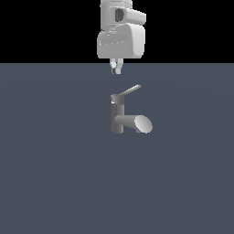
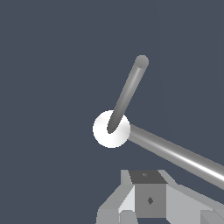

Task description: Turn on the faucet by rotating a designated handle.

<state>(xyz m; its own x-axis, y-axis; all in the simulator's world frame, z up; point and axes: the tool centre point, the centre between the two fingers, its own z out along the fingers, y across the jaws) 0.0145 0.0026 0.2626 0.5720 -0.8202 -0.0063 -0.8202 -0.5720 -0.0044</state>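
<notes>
- The handle (image 1: 131, 90), a thin round light-grey rod, slants up from the capped top of the post, below the gripper (image 1: 116, 70) and clear of it.
- The faucet (image 1: 119, 118) is smooth grey metal: an upright round post and a thick horizontal spout ending in a pale oval face.
- The gripper hangs above the post; its fingers look close together and hold nothing.
- The bench (image 1: 55, 183) is flat, plain slate-blue.
</notes>
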